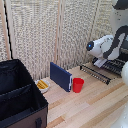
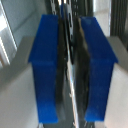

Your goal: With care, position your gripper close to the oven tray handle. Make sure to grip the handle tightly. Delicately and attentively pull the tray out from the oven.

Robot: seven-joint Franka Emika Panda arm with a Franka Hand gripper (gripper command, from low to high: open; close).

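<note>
In the exterior view my gripper [image 1: 99, 62] sits at the tip of the white arm, low over the dark wire tray [image 1: 109, 70] at the exterior view's right. The oven tray handle [image 1: 95, 75], a thin dark bar, runs along the tray's front edge. The oven is mostly hidden behind the arm; only a dark patch [image 1: 120, 64] shows. In the wrist view my gripper [image 2: 71, 65] has its two blue fingers [image 2: 46, 65] close on either side of a thin bar [image 2: 70, 95], the handle, and looks shut on it.
An upright dark blue slab [image 1: 61, 76] and a red cup [image 1: 78, 85] stand on the wooden table [image 1: 95, 107] beside the tray. A big black fabric box [image 1: 20, 95] fills the exterior view's left. A small yellow item [image 1: 43, 85] lies by it. Slatted screens stand behind.
</note>
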